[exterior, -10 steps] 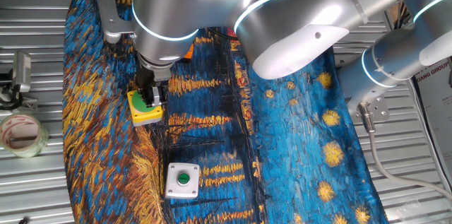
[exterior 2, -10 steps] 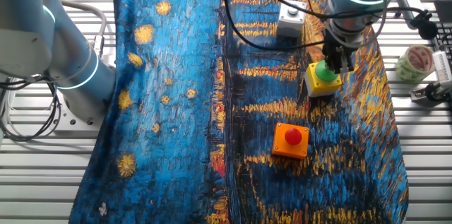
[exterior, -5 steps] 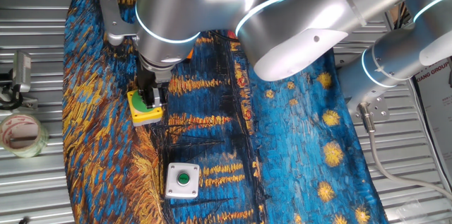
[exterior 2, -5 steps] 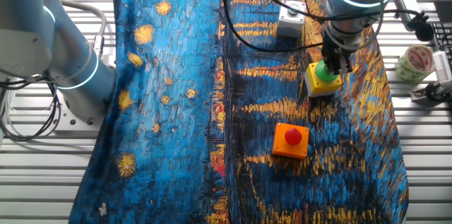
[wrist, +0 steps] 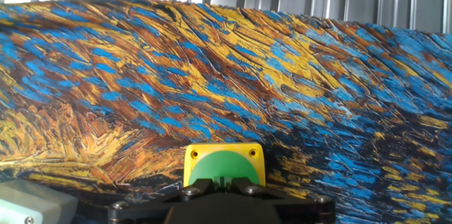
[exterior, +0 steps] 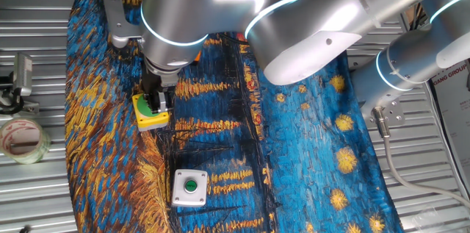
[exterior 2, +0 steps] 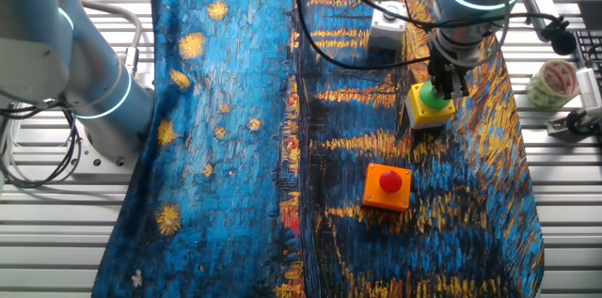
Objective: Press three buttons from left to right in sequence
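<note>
The yellow box (exterior: pixel 149 117) with the large green button (wrist: pixel 224 164) lies on the painted cloth; it also shows in the other fixed view (exterior 2: pixel 430 110). My gripper (exterior: pixel 156 103) stands straight over it, fingertips down on the green button. In the hand view my gripper (wrist: pixel 222 181) has its fingers together with only a hairline between them, so it is shut. The orange box with the red button (exterior 2: pixel 388 186) lies nearer in that view. The white box with the small green button (exterior: pixel 189 187) lies on the far side (exterior 2: pixel 386 23).
A tape roll (exterior: pixel 22 139) sits on the metal slats beside the cloth, also seen in the other fixed view (exterior 2: pixel 555 82). A second arm (exterior 2: pixel 80 63) stands at the cloth's opposite side. The cloth's edges (exterior: pixel 73 152) fall onto ribbed metal.
The wrist has shifted very slightly above the yellow box. The fingertips stay on the large green button. The boxes have not moved.
</note>
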`<action>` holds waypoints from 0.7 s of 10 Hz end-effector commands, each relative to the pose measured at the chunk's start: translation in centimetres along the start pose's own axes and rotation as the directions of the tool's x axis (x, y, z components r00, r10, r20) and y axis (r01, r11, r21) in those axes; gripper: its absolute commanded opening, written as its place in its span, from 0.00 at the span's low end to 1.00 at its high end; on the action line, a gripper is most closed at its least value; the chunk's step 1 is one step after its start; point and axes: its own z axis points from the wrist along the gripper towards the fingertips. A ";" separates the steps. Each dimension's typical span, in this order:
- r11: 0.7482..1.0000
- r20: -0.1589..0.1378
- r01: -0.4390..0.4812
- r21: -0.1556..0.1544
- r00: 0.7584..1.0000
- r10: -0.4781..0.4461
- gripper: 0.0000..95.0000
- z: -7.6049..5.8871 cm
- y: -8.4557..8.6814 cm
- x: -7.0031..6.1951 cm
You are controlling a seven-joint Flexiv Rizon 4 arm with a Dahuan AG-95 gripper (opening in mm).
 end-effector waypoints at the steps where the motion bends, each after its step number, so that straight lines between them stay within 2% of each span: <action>1: 1.000 0.009 -0.001 0.003 1.000 0.001 0.00 0.4 0.0 0.2; 3: 1.000 0.017 0.000 -0.001 1.000 0.000 0.00 0.5 0.0 0.2; 5: 1.000 0.012 0.003 0.007 1.000 -0.003 0.00 0.4 0.0 0.1; 7: 1.000 -0.012 0.005 0.019 1.000 -0.005 0.00 -0.5 0.0 -0.1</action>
